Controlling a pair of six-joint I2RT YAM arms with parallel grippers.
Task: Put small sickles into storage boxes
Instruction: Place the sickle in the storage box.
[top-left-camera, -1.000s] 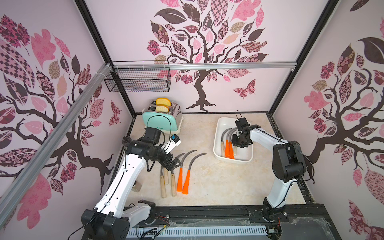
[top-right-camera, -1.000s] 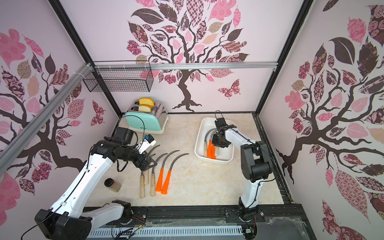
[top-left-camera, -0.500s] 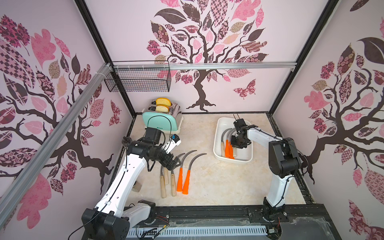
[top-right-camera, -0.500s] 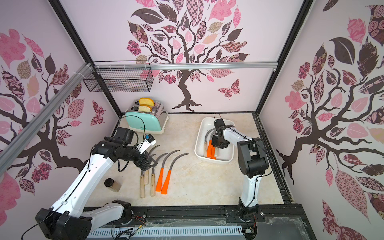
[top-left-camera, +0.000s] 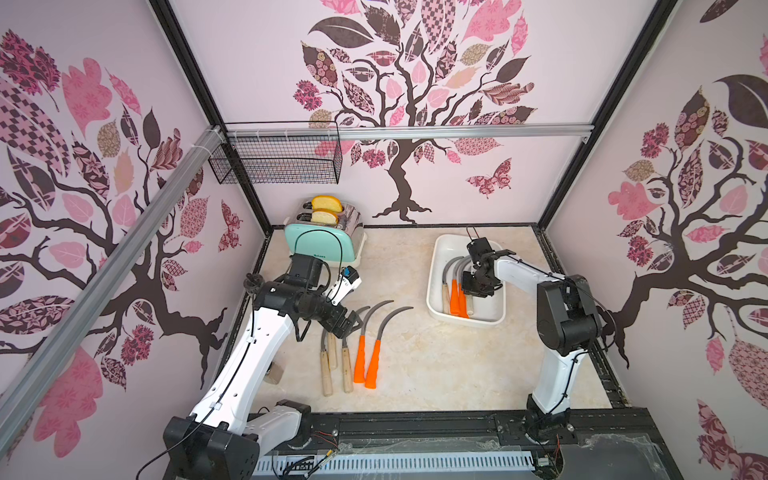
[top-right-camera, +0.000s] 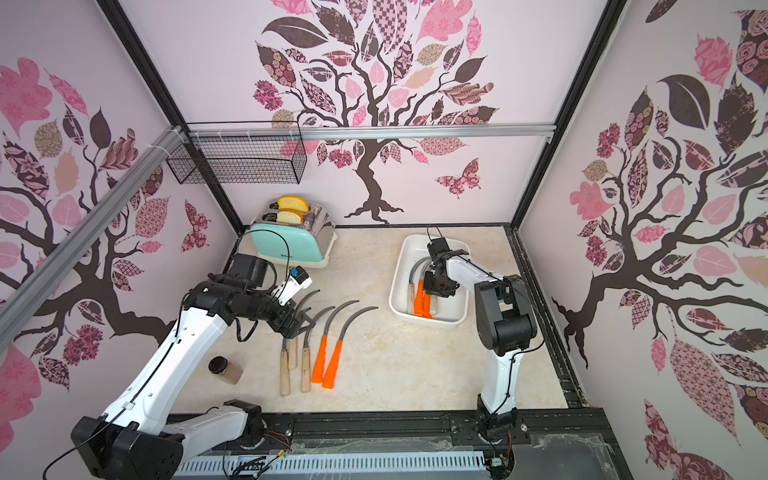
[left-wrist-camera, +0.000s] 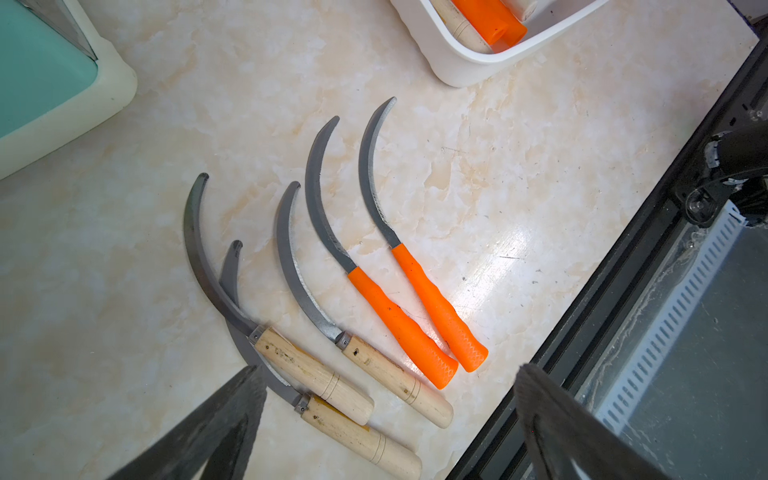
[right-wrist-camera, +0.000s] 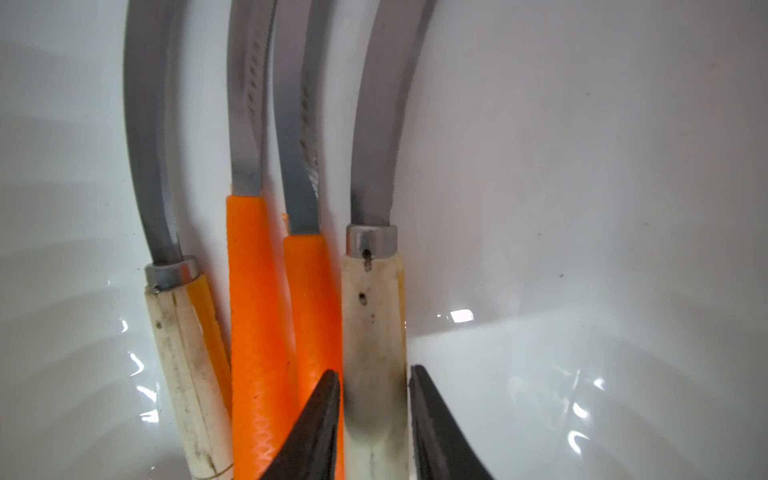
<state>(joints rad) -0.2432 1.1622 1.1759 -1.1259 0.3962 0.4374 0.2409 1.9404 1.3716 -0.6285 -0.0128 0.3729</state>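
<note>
Right end effector (right-wrist-camera: 376, 374) straddles a pale wooden-handled sickle (right-wrist-camera: 372, 316) laid parallel in the white plastic tray (right-wrist-camera: 582, 208), packing tight — jaws narrow, barely clear; left end effector (left-wrist-camera: 388, 370) gapes wide

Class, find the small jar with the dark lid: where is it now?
In a top view the jar sits on the table beside the left arm, left of the wooden-handled sickles.

The whole cell is seen from high above its front in both top views. The white tray (top-left-camera: 446, 249), right of centre there, is shared: its corner by the downward left wrist view, its inside, very close, by the right wrist view.
</note>
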